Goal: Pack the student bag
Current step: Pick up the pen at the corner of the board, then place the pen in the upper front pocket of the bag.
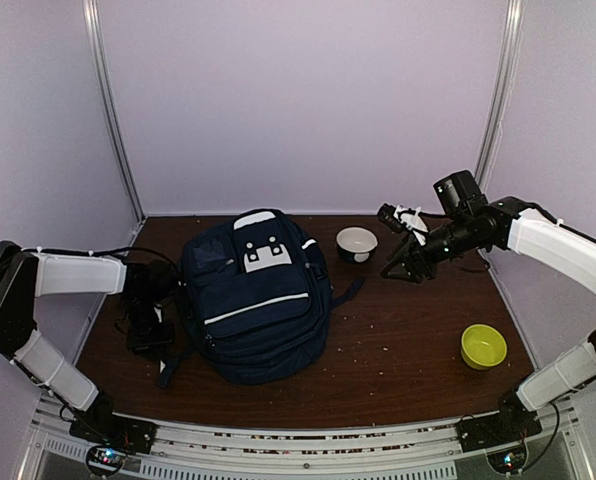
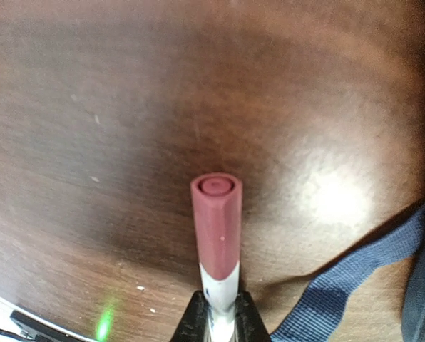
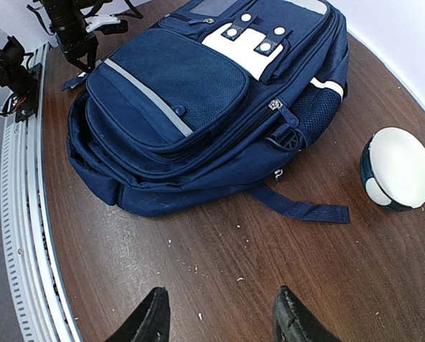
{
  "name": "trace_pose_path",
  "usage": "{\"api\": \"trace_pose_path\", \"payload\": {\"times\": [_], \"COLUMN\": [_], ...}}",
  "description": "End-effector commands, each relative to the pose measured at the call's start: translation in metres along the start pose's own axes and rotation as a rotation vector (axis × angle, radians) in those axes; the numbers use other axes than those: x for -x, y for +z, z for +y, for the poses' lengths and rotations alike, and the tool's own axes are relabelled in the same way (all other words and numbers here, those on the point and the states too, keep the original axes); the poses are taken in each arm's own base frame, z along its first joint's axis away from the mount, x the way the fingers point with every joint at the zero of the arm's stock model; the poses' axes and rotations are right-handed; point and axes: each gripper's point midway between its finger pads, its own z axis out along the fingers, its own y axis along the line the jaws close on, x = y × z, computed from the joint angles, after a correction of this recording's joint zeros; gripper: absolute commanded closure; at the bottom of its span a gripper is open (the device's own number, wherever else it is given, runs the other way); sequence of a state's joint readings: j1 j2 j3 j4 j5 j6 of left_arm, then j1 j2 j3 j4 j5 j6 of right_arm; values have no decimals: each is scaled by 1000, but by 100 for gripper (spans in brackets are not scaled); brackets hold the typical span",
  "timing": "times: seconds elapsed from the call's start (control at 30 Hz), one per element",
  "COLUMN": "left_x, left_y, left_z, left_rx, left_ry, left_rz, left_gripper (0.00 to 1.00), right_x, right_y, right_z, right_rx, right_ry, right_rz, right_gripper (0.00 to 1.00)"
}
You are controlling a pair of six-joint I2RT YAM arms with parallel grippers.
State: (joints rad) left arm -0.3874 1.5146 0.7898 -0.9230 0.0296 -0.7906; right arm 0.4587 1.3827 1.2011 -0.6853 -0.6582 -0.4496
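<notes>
student bag (image 1: pixel 258 300) beside left pincer (image 2: pixel 219 317), marker (image 2: pixel 217 228) clamped

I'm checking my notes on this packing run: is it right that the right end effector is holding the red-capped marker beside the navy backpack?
Not quite. It is the left end effector that grips the red-capped marker, as the left wrist view shows; the right end effector is open and empty. The marker is indeed beside the navy backpack.
</notes>
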Motion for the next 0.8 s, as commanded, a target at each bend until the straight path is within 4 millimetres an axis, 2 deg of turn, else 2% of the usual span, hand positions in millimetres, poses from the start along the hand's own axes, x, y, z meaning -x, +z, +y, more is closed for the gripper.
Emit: {"api": "trace_pose_path", "payload": {"times": [0.0, 0.17, 0.23, 0.3, 0.37, 0.43, 0.5, 0.6, 0.77], "left_x": [13, 31, 42, 50, 53, 50, 43, 26, -9], "left_y": [-22, -59, -80, -102, -129, -153, -169, -182, -186], "left_z": [0, 10, 3, -18, -47, -74, -98, -134, -190], "left_rx": [12, 75, 44, -57, -182, -259, -278, -308, -370], "left_ry": [21, 47, 84, 159, 256, 377, 506, 667, 873], "left_rz": [-74, -182, -249, -317, -400, -475, -516, -542, -542], "left_gripper": [100, 100, 100, 100, 100, 100, 100, 100, 100], "right_x": [2, 1, 1, 2, 2, 2, 2, 2, 2], "right_y": [1, 1, 1, 1, 1, 1, 1, 1, 1], "right_z": [4, 3, 3, 3, 3, 2, 2, 2, 1], "right_rx": [18, 19, 18, 18, 15, 13, 11, 11, 6], "right_ry": [-15, -12, -12, -13, -14, -15, -14, -14, -12], "right_rz": [-2, -1, -1, -2, -1, -2, 1, 0, 1], "right_gripper": [51, 51, 51, 51, 51, 51, 51, 51, 51]}}
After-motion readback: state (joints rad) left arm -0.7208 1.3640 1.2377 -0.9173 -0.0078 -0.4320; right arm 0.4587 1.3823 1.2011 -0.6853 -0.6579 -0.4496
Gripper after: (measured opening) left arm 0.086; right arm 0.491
